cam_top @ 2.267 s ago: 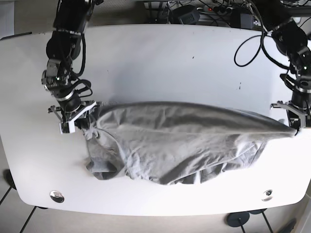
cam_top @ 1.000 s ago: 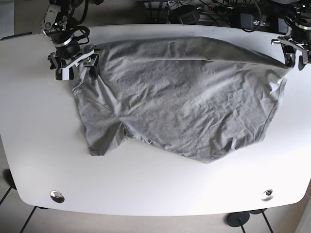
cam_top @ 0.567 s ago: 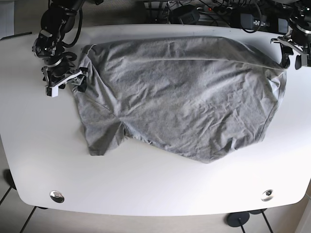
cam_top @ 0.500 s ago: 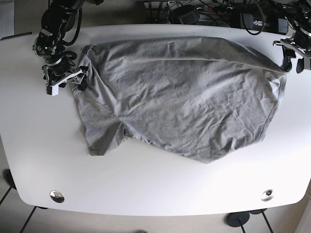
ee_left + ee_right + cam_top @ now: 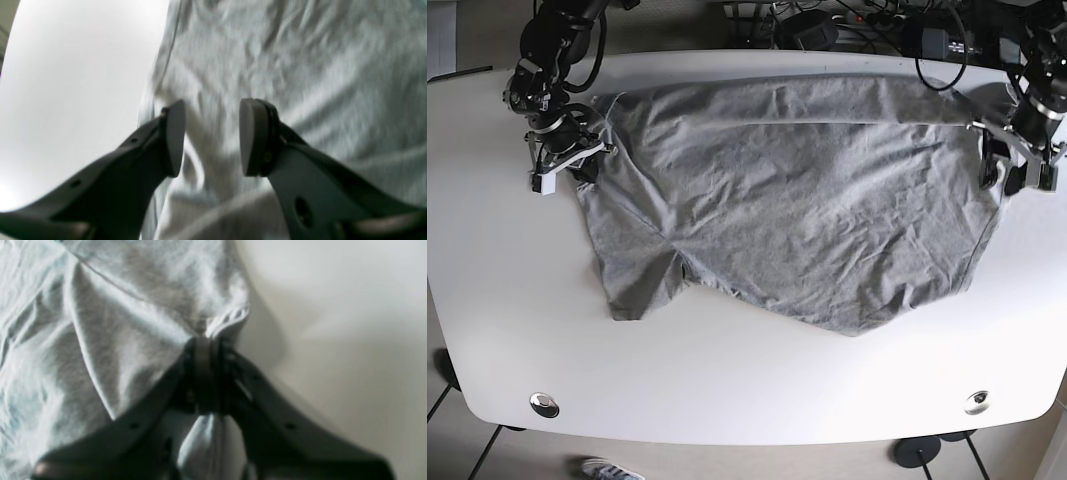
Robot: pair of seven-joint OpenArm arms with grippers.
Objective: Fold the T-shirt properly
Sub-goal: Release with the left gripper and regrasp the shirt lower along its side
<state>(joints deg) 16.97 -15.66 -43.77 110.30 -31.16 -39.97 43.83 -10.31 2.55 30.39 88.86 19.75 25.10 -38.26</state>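
Note:
A crumpled grey T-shirt [image 5: 797, 200] lies spread over the far half of the white table [image 5: 747, 390]. At its left edge, near a sleeve, my right gripper [image 5: 574, 160] pinches the cloth. The right wrist view shows the right gripper [image 5: 204, 346] shut on a fold of the T-shirt [image 5: 116, 323]. My left gripper [image 5: 1012, 174] hovers over the shirt's right edge. In the left wrist view the left gripper [image 5: 211, 136] stands open, with the T-shirt [image 5: 300, 66] below the gap and nothing held.
Cables and dark boxes [image 5: 827, 25] crowd the floor beyond the table's far edge. Two round metal discs [image 5: 544, 404] [image 5: 976, 402] sit near the front corners. A shoe [image 5: 612, 468] shows on the floor at the bottom.
My left gripper has come down and inward from the far right corner to over the shirt's right edge. My right gripper has shifted slightly onto the shirt's left edge.

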